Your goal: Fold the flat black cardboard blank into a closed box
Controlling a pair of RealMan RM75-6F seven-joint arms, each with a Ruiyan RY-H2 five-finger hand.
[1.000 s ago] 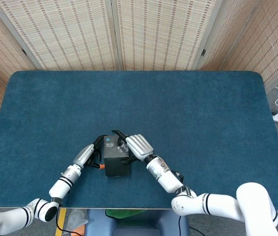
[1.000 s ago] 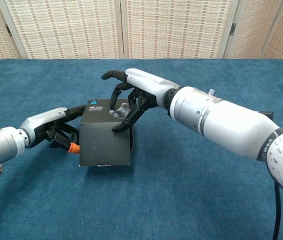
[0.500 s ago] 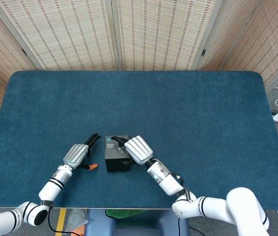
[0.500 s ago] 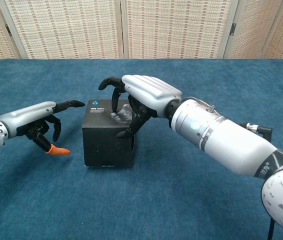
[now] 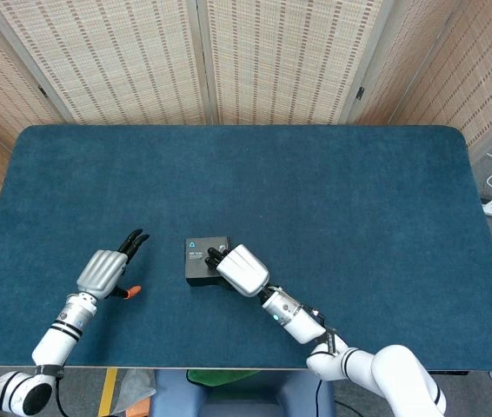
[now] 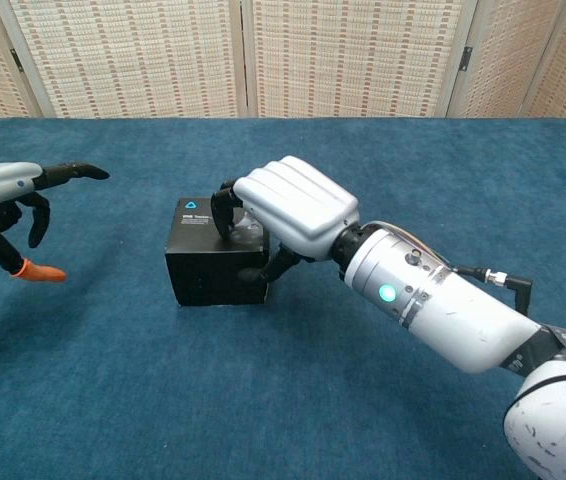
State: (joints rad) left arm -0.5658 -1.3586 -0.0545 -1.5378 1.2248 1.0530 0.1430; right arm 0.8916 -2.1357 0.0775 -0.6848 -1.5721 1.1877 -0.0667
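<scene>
One small black cardboard box [image 6: 217, 262], folded & shut, sits nr the blue table's [image 5: 333, 208] middle w/ right hand [image 6: 288, 208] fingers pressing its lid, prob. seating it; left hand [image 5: 103, 272] empty, fingers apart.

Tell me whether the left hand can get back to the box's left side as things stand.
Probably yes: the left hand is open, apart from the black box, with bare table between.
</scene>
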